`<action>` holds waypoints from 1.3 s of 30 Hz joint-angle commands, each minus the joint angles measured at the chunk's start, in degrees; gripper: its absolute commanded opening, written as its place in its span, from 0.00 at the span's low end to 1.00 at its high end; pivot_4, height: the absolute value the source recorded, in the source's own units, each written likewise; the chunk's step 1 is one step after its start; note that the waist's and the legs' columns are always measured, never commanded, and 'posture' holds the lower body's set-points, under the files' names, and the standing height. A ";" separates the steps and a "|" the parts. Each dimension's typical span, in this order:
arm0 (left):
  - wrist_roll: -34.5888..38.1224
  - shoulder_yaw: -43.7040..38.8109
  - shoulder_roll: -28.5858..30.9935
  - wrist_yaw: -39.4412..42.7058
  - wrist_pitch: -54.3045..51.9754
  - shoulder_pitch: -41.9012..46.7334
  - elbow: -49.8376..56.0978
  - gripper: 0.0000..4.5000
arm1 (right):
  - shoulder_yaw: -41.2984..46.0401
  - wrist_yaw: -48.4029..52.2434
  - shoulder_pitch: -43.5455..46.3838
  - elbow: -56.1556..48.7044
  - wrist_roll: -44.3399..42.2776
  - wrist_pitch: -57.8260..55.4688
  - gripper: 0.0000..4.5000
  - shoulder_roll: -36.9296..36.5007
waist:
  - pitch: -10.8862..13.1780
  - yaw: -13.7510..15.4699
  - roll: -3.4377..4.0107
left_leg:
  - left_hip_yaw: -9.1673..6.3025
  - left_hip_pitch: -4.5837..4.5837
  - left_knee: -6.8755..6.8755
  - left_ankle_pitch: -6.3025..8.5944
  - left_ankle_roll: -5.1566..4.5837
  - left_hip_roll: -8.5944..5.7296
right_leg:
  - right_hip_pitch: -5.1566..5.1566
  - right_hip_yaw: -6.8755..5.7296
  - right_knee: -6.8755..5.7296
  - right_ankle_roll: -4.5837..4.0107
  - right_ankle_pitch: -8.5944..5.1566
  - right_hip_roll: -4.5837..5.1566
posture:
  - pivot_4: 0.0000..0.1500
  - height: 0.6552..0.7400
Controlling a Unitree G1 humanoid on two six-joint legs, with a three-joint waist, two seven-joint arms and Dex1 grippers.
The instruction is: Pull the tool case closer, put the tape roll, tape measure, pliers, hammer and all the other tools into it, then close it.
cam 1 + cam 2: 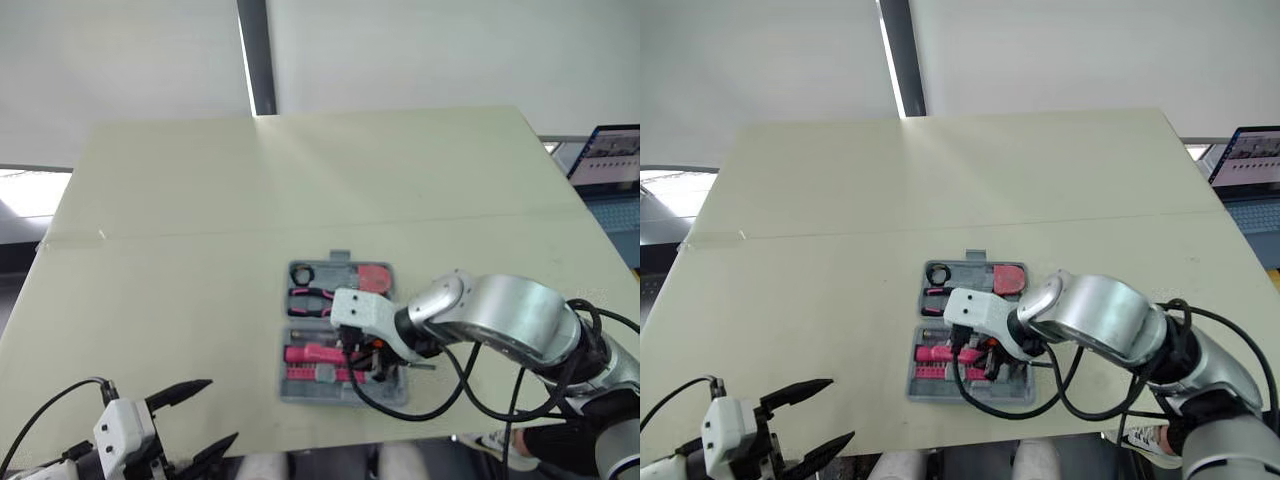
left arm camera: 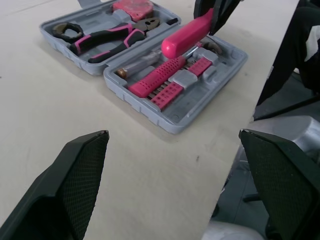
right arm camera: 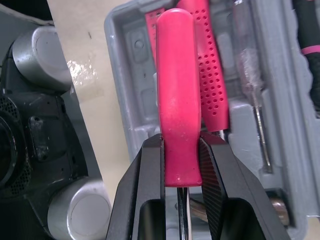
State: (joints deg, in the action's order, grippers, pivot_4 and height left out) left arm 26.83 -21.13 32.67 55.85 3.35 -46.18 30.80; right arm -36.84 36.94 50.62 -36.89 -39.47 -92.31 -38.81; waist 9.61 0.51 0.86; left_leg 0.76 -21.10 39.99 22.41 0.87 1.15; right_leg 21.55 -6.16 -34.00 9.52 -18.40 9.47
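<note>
An open grey case [image 1: 930, 392] lies on the table [image 1: 840, 200]. Its far half holds a tape roll [image 1: 938, 272], pliers [image 1: 940, 294] and a red tape measure [image 1: 1008, 278]. The right gripper [image 1: 978, 360] reaches into its near half, at the pink screwdriver [image 1: 940, 353]. The left gripper [image 1: 840, 410], fingers spread, hovers well left of the case.

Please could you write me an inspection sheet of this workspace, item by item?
Surface: beige table, faint line across it.
Job's things: grey tool case lies open; tape roll, pliers, tape measure inside.
Clutter: nothing seen.
Grippers: right gripper shut on pink-handled tool over the case; left gripper open, near table's front edge.
Cables: black cables hang from right arm.
Surroundings: laptop at right.
</note>
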 commanded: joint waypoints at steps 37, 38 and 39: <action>-1.79 -4.57 4.93 9.10 4.19 -0.42 -2.40 1.00 | -10.10 -10.46 -0.91 3.98 -0.21 -0.19 0.09 10.52 | -0.03 -0.87 -0.04 | -0.02 0.01 -0.02 0.00 0.00 0.00 | 0.03 -0.03 -0.09 0.00 0.00 0.00 | 1.00 0.97; -1.91 -4.51 4.79 9.15 4.43 -0.63 -2.32 1.00 | -10.17 -10.53 -1.10 4.13 -0.10 -0.19 0.09 10.78 | -0.03 -0.87 -0.04 | -0.02 0.01 -0.02 0.00 0.00 0.00 | 0.04 -0.03 -0.09 0.00 0.00 0.00 | 1.00 0.97; -1.97 -4.49 4.66 9.16 4.58 -0.82 -2.19 1.00 | -10.29 -10.62 -1.23 4.31 0.09 -0.19 0.09 11.03 | -0.03 -0.87 -0.04 | -0.02 0.02 -0.02 0.00 0.00 0.00 | 0.04 -0.03 -0.10 0.00 0.00 0.00 | 1.00 0.97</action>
State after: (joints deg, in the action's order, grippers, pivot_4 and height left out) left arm 25.00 -25.76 37.76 64.59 6.94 -45.75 28.50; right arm -46.99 26.94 49.75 -31.82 -39.61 -92.32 -28.30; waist 9.58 -0.36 0.82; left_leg 0.74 -21.09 39.97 22.41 0.87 1.15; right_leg 21.59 -6.18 -34.10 9.52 -18.40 9.47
